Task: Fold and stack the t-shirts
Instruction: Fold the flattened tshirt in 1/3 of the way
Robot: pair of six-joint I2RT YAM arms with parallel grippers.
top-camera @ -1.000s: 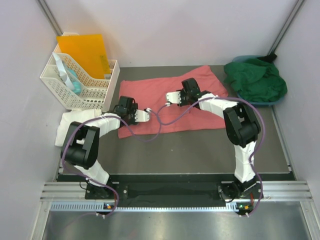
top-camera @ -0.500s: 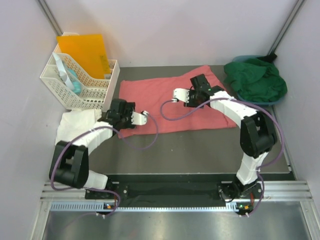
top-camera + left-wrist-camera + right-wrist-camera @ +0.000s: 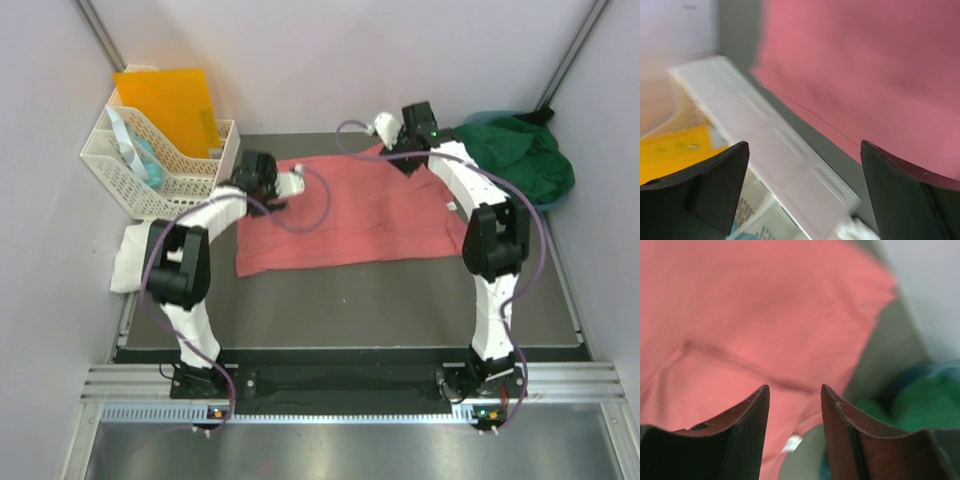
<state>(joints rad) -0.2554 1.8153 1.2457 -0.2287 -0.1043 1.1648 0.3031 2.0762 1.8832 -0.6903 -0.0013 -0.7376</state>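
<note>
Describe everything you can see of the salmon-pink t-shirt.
The salmon-pink t-shirt is plain soft cloth, spread nearly flat and crosswise on the dark table mat, with light wrinkles and a visible seam. A small white label shows at one edge. The left gripper and right gripper, both open, are over its far edge; neither grips it. The white basket stands by its left end, the green t-shirt beyond its right.

Colour record, 3 t-shirts:
- salmon-pink t-shirt: plain, no print, with 1 small white label
- dark green t-shirt: plain
- white t-shirt: plain

Other items:
- tub: blue
- basket: white, open lattice pattern
- folder: orange
- table mat: dark grey
- left arm and right arm: white with black joints
- cables: purple
</note>
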